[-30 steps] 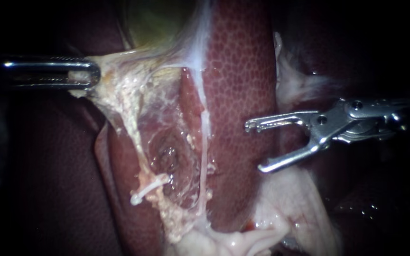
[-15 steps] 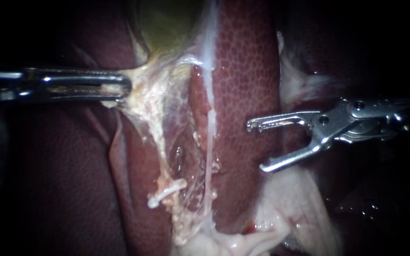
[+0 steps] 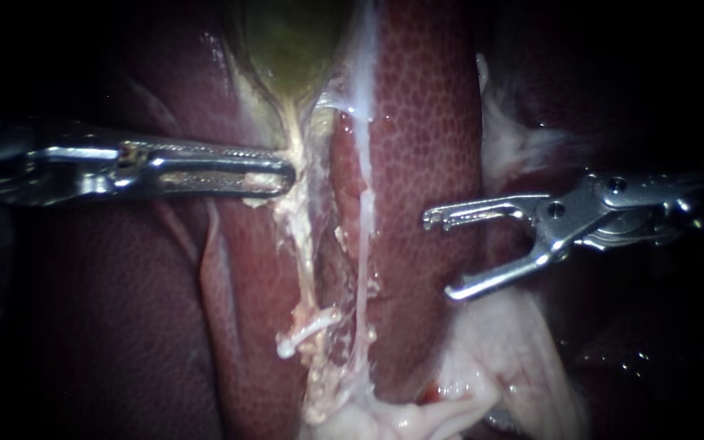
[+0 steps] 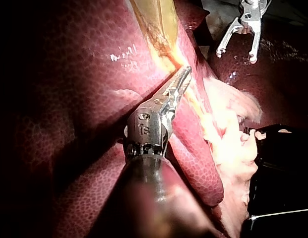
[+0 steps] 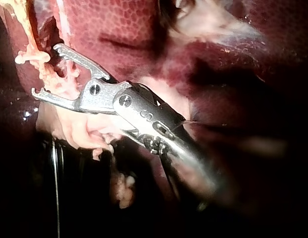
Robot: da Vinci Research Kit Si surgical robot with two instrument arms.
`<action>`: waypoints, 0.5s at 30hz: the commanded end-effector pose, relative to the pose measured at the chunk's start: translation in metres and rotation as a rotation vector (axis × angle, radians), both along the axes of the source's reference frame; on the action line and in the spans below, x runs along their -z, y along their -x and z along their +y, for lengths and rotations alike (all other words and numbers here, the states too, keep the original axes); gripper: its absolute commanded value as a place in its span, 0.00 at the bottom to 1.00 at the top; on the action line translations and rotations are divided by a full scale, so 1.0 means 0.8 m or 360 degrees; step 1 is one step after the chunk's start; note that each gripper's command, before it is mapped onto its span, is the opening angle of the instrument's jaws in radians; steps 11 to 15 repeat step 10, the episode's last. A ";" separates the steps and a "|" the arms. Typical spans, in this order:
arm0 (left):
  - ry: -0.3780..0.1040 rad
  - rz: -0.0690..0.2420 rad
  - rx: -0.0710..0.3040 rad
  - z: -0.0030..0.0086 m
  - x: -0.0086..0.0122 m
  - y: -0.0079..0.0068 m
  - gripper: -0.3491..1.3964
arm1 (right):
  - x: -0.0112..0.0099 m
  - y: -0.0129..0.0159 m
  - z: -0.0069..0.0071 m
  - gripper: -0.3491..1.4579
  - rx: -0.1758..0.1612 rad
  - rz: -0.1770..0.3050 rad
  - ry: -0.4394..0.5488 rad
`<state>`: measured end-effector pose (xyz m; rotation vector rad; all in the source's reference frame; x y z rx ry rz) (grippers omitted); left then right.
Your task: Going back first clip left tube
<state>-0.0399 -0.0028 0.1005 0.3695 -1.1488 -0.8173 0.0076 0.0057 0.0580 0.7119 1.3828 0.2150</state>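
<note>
The liver (image 3: 417, 122) at centre is lit from the front; the side edges are left in darkness. Glare is recorded on the left instrument (image 3: 283, 175), the right instrument (image 3: 437, 253) and the pale tissue (image 3: 303, 236).

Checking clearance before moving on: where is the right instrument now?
In the endoscope view, the right instrument enters from the right, jaws open and empty over the liver, just right of a thin pale strand and clear of it.

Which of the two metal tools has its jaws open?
The right instrument: its jaws gape, holding nothing. The left instrument has its jaws closed on pale tissue.
</note>
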 end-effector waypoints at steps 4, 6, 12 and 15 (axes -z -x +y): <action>0.0000 -0.0001 0.0000 0.0000 0.0001 -0.0001 0.00 | 0.0000 0.0000 0.0000 0.52 -0.0001 0.0000 0.0000; 0.0000 -0.0001 0.0000 0.0000 0.0000 -0.0001 0.00 | 0.0000 0.0000 0.0000 0.52 -0.0001 0.0000 0.0000; 0.0000 -0.0001 0.0000 0.0001 0.0000 -0.0001 0.00 | 0.0000 0.0000 0.0000 0.52 -0.0001 0.0000 0.0000; 0.0000 -0.0001 0.0000 0.0001 0.0000 -0.0001 0.00 | 0.0000 0.0000 0.0000 0.52 -0.0001 0.0000 0.0000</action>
